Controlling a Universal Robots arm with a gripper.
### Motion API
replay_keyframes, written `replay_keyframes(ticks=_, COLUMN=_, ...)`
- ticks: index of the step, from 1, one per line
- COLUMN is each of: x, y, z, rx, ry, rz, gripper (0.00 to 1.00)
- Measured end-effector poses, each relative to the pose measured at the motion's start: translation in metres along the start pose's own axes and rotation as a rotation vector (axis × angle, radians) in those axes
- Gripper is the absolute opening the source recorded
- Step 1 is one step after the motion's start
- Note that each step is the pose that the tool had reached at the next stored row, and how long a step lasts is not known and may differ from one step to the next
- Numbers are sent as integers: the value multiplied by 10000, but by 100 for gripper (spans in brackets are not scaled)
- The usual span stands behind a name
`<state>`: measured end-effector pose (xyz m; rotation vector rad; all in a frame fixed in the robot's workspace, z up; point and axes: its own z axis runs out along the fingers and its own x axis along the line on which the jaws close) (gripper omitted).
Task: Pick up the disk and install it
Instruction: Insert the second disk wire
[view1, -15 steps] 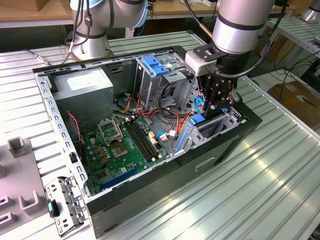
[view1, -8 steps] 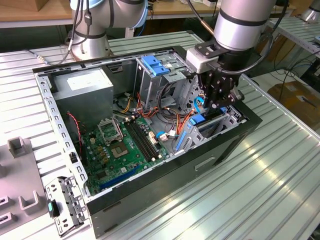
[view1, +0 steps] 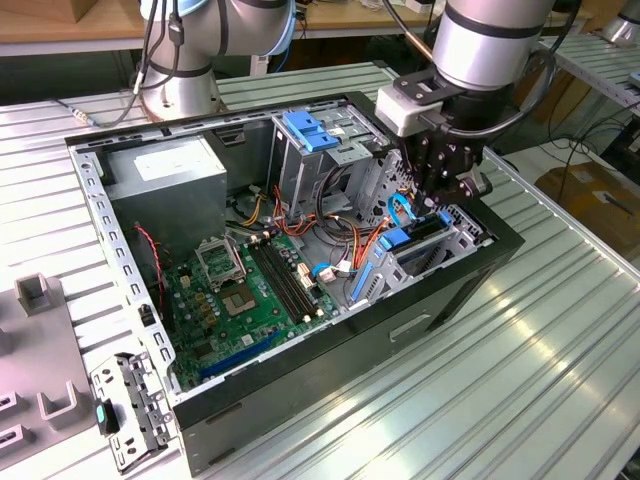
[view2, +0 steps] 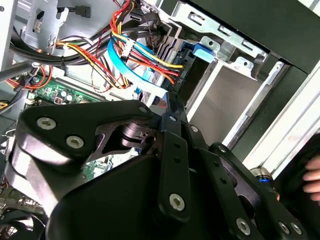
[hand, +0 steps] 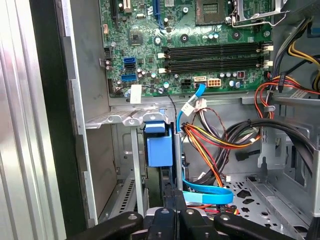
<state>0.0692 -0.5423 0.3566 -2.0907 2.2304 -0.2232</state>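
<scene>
1. While the open computer case (view1: 300, 250) lies on its side on the ribbed tabletop (view1: 520, 360), the hand (view1: 445, 185) hangs over the drive bay (view1: 440, 240) at the case's corner on the exterior view's right.
2. Disk (hand: 161, 150): stands on edge in that bay, blue carrier rail showing, just beside the blue cable (hand: 202, 192).
3. Hand state: closed and empty.
4. Green motherboard (view1: 250, 290) lies well apart from the hand.
</scene>
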Motion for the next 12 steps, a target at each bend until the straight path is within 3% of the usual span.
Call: replay_keyframes(ticks=12, x=1, y=-3, z=-19, rx=0, ry=0, rz=0, gripper=11)
